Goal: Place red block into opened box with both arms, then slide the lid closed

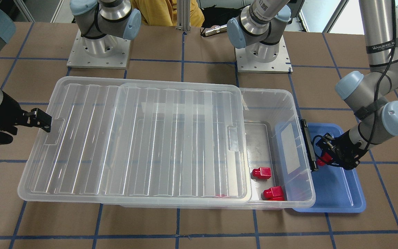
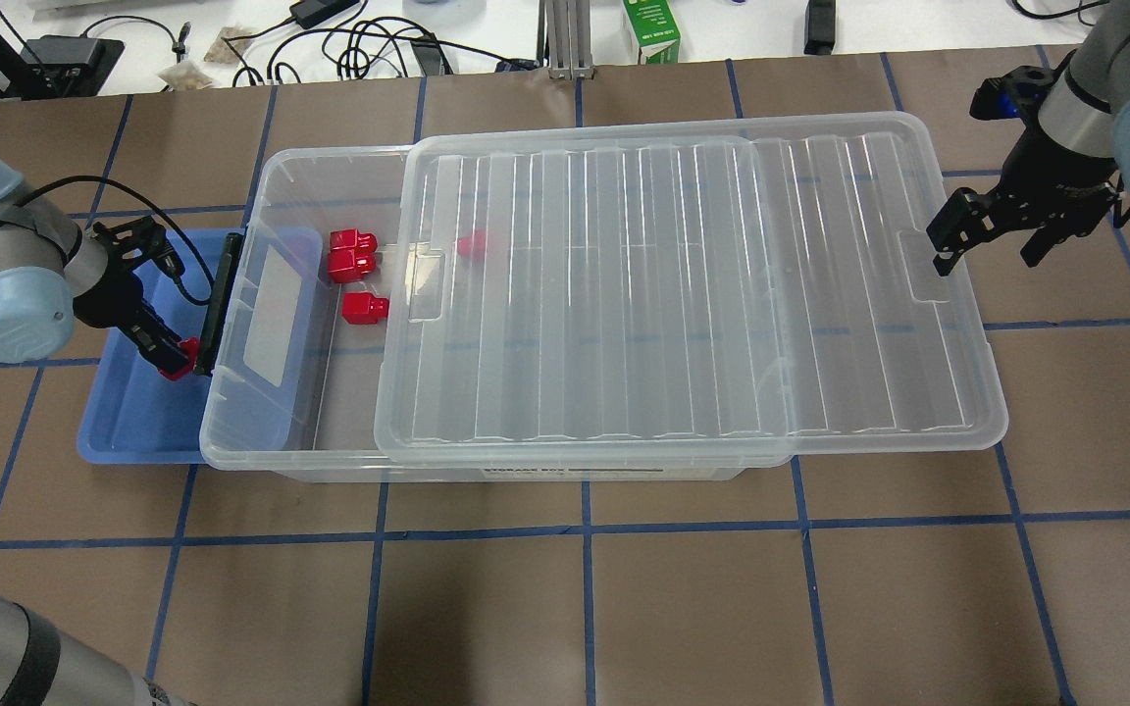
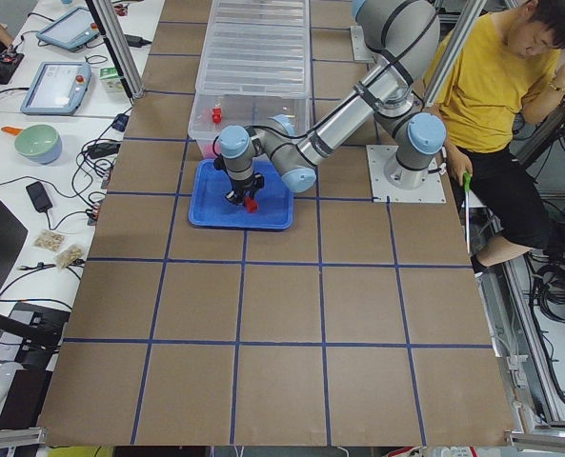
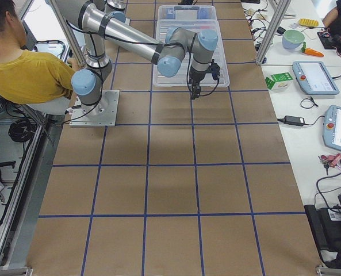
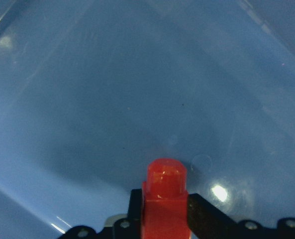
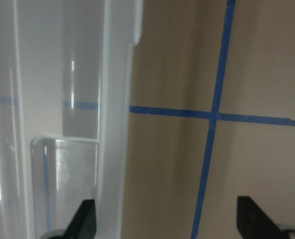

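Left fingers (image 5: 203, 211) pinch red block (image 5: 164, 199) — right fingers (image 2: 953, 227) spread.

A robotics lab is shown. Two jointed arms (image 1: 378, 34) are bolted by metal base plates (image 1: 123, 60) to a surface (image 2: 565, 608) covered in brown paper and gridded with blue tape (image 2: 585, 529). Teach pendants (image 4: 315, 77), cables (image 2: 369, 44) and aluminium posts (image 4: 271, 31) are seen along the side benches. A person (image 3: 492, 86) is seated beside the bases.
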Robot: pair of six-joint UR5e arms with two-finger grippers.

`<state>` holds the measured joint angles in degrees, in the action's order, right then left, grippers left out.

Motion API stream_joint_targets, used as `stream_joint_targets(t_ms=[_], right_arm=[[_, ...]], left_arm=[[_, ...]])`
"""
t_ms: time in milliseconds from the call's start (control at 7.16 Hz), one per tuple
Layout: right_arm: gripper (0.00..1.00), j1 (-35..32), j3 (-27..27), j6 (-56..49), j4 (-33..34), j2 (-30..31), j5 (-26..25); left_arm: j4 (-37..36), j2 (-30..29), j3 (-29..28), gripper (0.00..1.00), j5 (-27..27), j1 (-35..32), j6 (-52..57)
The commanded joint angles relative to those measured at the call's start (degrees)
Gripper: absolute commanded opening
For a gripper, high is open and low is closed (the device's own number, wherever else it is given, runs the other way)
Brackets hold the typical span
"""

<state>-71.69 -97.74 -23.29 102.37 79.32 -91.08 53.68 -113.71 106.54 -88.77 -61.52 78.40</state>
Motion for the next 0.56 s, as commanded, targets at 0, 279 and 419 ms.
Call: stream_joint_targets(t_ms=[0,279,419], right_arm=[[1.00,0.49,0.00,-0.70,0.03,-0.04,-1.37],[1.00,0.49,0.09,-0.79,0.03,0.05,-1.56],[1.00,0.49,0.09,-0.70,-0.15,0.05,-1.47]], left_arm=[[0.02,-0.11,0.07,0.53,0.00,0.00,-0.53],[0.11,-0.11,-0.02,0.78,0.00,0.00,-0.88],[0.11,-0.11,0.07,0.81,-0.09,0.00,-0.88]])
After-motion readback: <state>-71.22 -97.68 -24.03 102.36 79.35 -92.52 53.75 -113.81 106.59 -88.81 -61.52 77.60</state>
